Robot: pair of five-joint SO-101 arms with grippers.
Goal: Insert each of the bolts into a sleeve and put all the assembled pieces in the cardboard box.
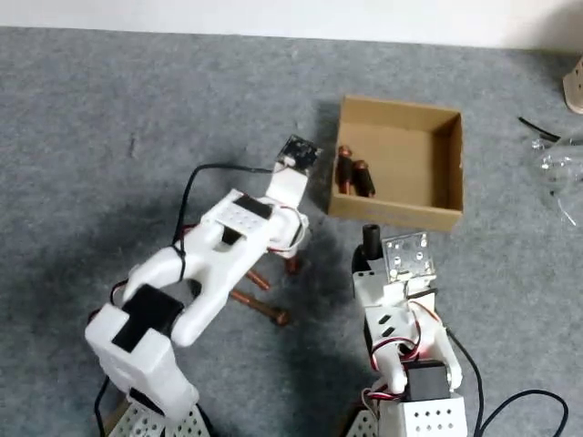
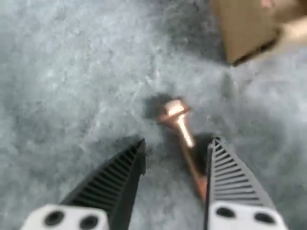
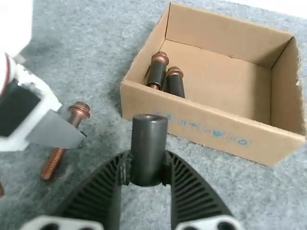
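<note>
Our left gripper (image 2: pixel 176 143) hangs partly open just above the grey, felt-like table (image 2: pixel 72 72). A copper-coloured bolt (image 2: pixel 181 127) lies flat between its black ribbed fingers (image 2: pixel 125 170), much nearer one finger than the other. We cannot tell whether it touches that finger. Its flanged head points away from the wrist.

Our right gripper (image 3: pixel 148 167) pinches a dark sleeve (image 3: pixel 149 143), holding it upright with the hollow end on top.

Just beyond the sleeve stands the near wall of the cardboard box (image 3: pixel 206 134), close to it but apart from it. The box is open at the top. Two assembled pieces (image 3: pixel 165 76) lie side by side in one corner against a side wall, copper heads showing above dark sleeves. The rest of the box floor is bare.

In the high view the left arm's white body reaches across the middle of the table, its wrist just beside the box's near corner. Two more bolts (image 1: pixel 260 296) lie on the table partly under that arm. The two arms stand near each other, with a narrow strip of table between them.

Wide grey surface lies open on the left and far sides. A black cable (image 1: pixel 537 129) lies on the right, well apart from the box.
</note>
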